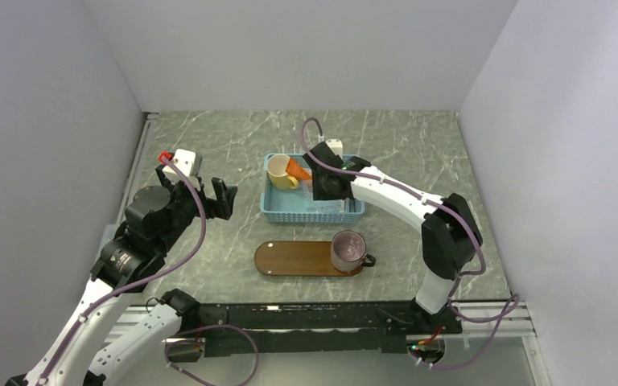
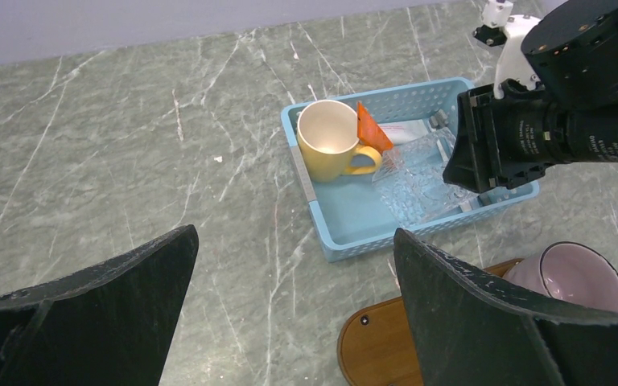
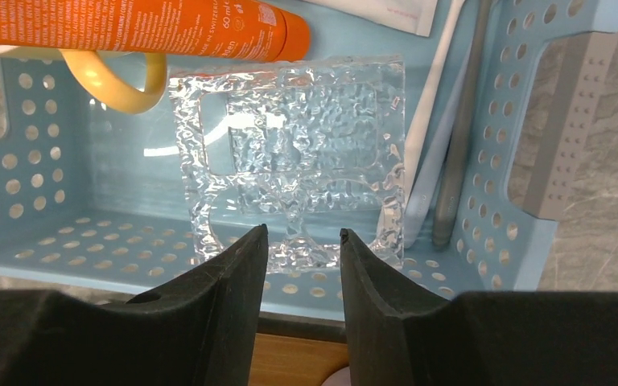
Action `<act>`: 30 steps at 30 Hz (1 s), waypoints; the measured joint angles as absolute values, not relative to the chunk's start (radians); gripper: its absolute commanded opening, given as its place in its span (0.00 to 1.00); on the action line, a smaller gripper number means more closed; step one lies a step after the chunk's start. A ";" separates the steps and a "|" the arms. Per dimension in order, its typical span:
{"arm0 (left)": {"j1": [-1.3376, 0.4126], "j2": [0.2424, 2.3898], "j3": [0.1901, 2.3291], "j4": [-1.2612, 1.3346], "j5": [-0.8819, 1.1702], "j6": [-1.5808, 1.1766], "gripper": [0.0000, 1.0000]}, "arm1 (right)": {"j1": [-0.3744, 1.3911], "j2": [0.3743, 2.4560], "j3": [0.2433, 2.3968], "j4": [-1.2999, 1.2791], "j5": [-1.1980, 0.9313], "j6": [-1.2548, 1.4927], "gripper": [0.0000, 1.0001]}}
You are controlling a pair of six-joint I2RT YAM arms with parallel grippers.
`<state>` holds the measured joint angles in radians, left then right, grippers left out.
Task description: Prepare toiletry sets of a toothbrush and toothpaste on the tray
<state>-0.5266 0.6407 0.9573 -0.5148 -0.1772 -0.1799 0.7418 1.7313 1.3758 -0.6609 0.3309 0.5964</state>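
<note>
An orange tube [image 3: 129, 24] leans on a yellow mug [image 2: 330, 141] inside the blue basket [image 3: 64, 249]. Part of a white tube [image 3: 386, 12] shows at the basket's back. Three thin toothbrushes, one white [image 3: 430, 121], one light blue and one grey [image 3: 459, 137], lie along the basket's right wall. My right gripper [image 3: 302, 233] hangs low in the basket, its jaws narrowly apart over the near edge of a clear textured plastic piece [image 3: 290, 145], with nothing between them. My left gripper [image 2: 294, 233] is wide open above bare table, left of the basket. The brown wooden tray [image 1: 290, 259] lies in front of the basket.
A purple mug [image 1: 348, 251] stands on the tray's right end. The right arm's wrist [image 2: 547, 121] covers the basket's right part in the left wrist view. Grey walls close in the marble table [image 1: 209, 145] on three sides.
</note>
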 measured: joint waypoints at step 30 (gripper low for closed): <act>-0.527 0.638 0.957 -0.519 -0.177 -0.181 0.99 | 0.734 1.820 1.378 -0.631 0.331 0.648 0.00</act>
